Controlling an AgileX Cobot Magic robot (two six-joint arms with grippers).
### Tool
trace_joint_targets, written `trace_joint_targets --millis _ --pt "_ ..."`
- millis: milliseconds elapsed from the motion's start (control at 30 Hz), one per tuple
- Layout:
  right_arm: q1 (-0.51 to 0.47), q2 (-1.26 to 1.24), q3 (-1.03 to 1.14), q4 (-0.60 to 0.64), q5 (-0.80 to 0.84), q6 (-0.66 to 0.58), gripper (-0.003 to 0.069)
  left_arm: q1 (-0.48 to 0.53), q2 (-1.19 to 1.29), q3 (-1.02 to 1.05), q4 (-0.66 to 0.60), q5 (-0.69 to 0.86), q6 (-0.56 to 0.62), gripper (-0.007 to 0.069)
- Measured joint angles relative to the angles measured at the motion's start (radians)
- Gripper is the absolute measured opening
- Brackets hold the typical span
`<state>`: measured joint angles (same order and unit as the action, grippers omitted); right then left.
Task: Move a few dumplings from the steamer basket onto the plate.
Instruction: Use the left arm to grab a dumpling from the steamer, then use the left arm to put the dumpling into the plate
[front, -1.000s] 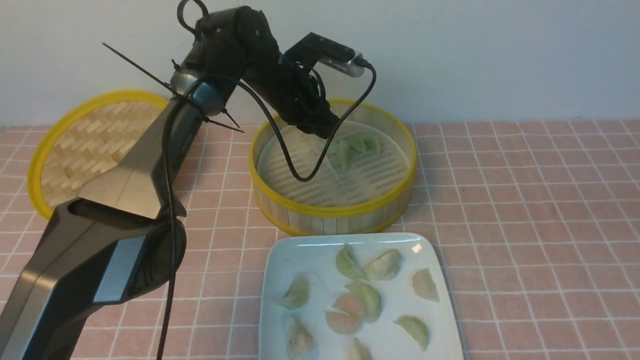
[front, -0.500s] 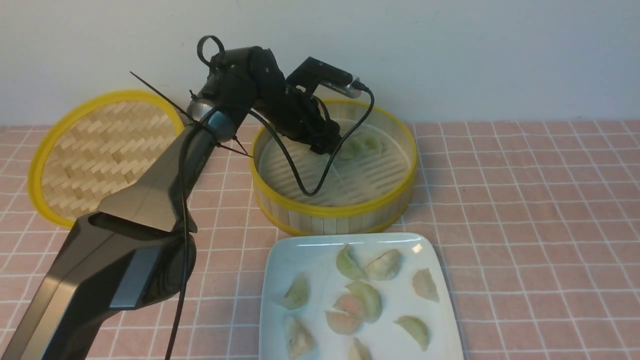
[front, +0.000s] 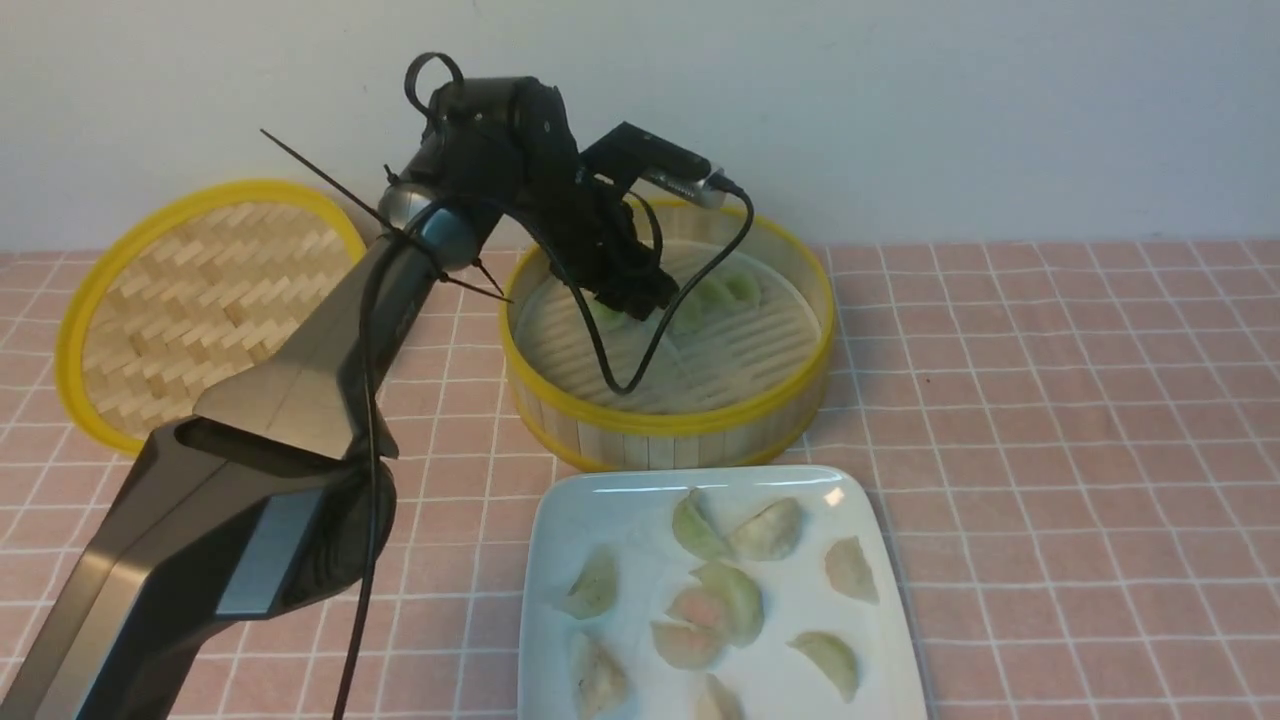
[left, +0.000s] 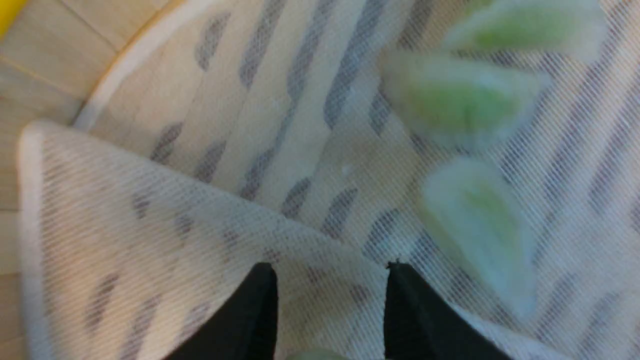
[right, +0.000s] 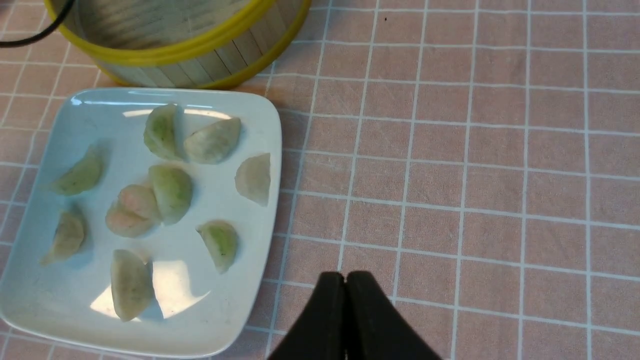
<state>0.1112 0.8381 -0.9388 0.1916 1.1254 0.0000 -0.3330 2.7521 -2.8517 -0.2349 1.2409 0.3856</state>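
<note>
So, front view first: the left end effector (front: 628, 300) is down inside the steamer basket (front: 670, 425), toward its left half. A few pale green dumplings (front: 742, 288) lie on the liner (front: 740, 350) just to its right. The plate (front: 600, 500) sits on the pink tiled surface (front: 1050, 400) right in front of the basket, nearly touching it, with nine dumplings spread over it.

Left wrist view: the fingers (left: 255, 315) stand apart over a folded-up flap of liner, with three blurry green dumplings beyond. There's a sliver of pale green between the fingers at the frame edge — I can't tell if it's gripped or not.

Right wrist view: the right end effector (right: 345, 277) is pinched closed on nothing — it's above the tiles, just beside the plate.
</note>
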Motion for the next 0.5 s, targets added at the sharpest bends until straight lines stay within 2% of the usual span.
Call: trace_joint_targets --millis 167,333,433,500 --pt "0.0 0.0 0.0 0.007 0.017 0.0 -0.0015 0.0 -0.066 -0.074 -0.004 0.009 -0.008 0.0248" --pt "0.0 0.0 0.0 0.025 0.03 0.0 -0.0015 0.0 -0.122 -0.082 -0.029 0.012 -0.116 0.0248" --pt "0.0 0.0 0.0 0.025 0.041 0.0 -0.0015 0.0 -0.179 -0.041 -0.062 0.014 -0.17 0.0248" --pt "0.0 0.0 0.0 0.022 0.044 -0.005 -0.0015 -0.005 -0.28 0.08 -0.079 0.014 -0.19 0.0248"
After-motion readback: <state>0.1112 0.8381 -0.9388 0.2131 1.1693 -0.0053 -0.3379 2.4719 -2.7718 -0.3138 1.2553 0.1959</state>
